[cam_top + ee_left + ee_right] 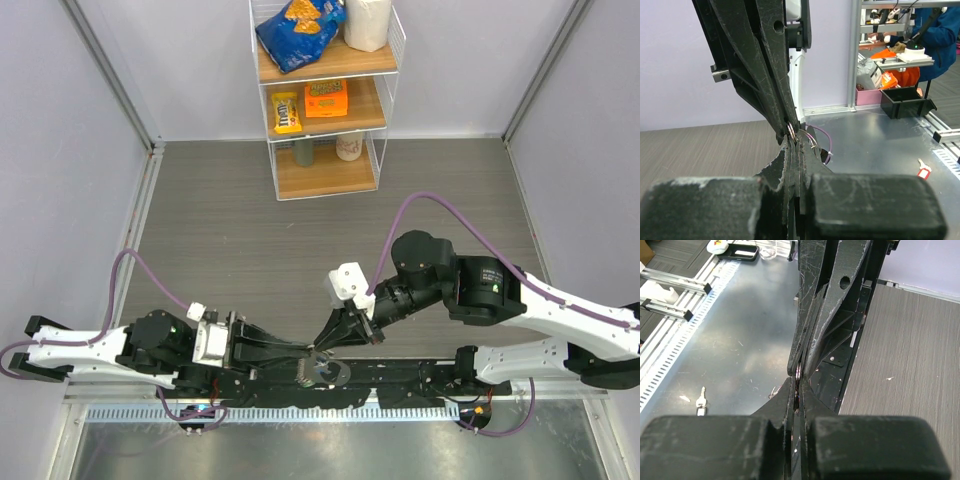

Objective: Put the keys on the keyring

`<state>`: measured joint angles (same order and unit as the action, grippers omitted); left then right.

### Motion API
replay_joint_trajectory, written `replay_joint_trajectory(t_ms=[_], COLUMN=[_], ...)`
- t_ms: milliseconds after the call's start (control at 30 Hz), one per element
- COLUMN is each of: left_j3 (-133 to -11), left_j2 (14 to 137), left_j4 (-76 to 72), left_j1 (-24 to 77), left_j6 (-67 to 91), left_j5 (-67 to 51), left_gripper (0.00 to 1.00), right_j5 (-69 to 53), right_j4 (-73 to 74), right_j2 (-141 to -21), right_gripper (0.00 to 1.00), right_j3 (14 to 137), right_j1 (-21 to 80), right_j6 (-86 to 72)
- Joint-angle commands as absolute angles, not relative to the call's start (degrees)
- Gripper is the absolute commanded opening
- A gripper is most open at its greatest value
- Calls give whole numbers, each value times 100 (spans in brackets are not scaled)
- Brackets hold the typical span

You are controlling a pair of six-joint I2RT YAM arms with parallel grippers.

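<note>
Both grippers meet tip to tip over the black base rail at the near edge. My left gripper [306, 353] [792, 146] is shut, with thin silver ring wire [790, 130] pinched at its tips. From the right, my right gripper [322, 349] [798, 382] is shut on the same thin silver metal [799, 374]. The grey loop of the keyring [326, 376] hangs just below the two tips. A thin purple loop [824, 139] curls out beside the wire. Keys with black heads are hidden behind the fingers.
A small key with a red tag [923, 170] lies on the metal plate [875, 135] in front of the bases. The right wrist view shows a small silver key [701, 402] on that plate. A white wire shelf [328, 100] with snacks stands at the far wall.
</note>
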<state>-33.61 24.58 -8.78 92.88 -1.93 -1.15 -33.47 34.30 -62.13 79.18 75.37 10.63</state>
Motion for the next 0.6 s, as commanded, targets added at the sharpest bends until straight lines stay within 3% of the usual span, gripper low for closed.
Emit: replay_joint_trajectory(t_ms=[0, 167, 300, 567], left_j3=[-3612, -3946, -4157, -4710], left_j2=[2434, 2452, 2470, 2952], left_j4=[-1153, -476, -19, 965], left_j1=[9281, 9281, 9281, 9281], left_j6=[-106, 237, 430, 676], left_j5=[-44, -97, -53, 703], left_gripper=[4, 33, 46, 49], right_j5=[-3164, -2883, -2760, -2373], right_j4=[3498, 3709, 3762, 3823], right_j2=[-6196, -6258, -6275, -6346], right_gripper=[5, 5, 6, 5], right_j3=[8015, 8104, 8104, 8191], right_j1=[7638, 7646, 7638, 7655], right_j6=[1055, 949, 818, 545])
